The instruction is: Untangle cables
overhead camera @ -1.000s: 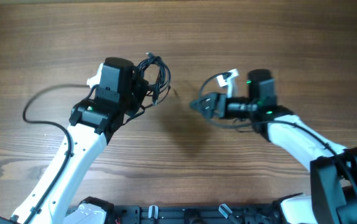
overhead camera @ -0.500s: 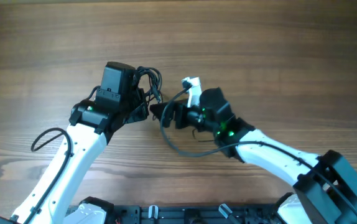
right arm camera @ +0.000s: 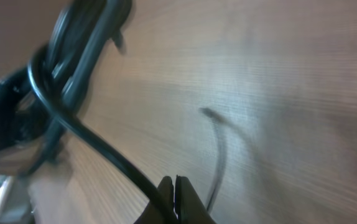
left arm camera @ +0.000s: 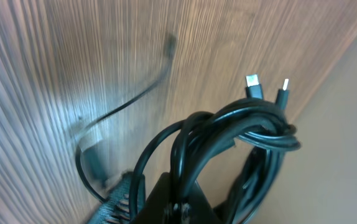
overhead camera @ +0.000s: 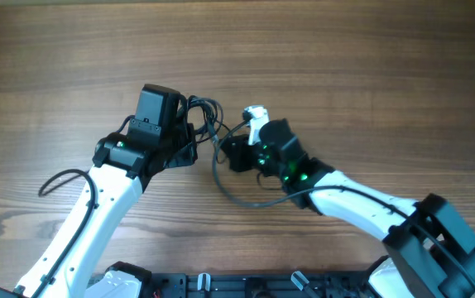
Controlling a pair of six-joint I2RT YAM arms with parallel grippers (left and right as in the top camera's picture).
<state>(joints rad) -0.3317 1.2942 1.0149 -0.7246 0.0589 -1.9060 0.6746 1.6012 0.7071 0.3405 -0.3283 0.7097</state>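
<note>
The cables (overhead camera: 205,110) are a bunch of thin black loops hanging from my left gripper (overhead camera: 189,139), which is shut on them. In the left wrist view the cables (left arm camera: 241,127) rise from between the fingers, and two small plug ends (left arm camera: 253,81) stick up. My right gripper (overhead camera: 223,151) sits just right of the bunch, jaws shut. In the right wrist view my right gripper (right arm camera: 175,186) shows nothing between its tips. A black cord (right arm camera: 85,132) runs past its left finger toward the cables (right arm camera: 85,31). One thin strand (right arm camera: 219,149) lies on the wood.
The wooden table (overhead camera: 370,66) stretches around both arms. The right arm's own thicker black cable (overhead camera: 239,192) loops in the air by its gripper. The left arm's cable (overhead camera: 59,180) curls at the left. The same thin strand (left arm camera: 135,99) shows in the left wrist view.
The right arm swung left across the table up to the held bunch, and its jaws went from open to shut. The left gripper kept hold of the cables, barely moving.
</note>
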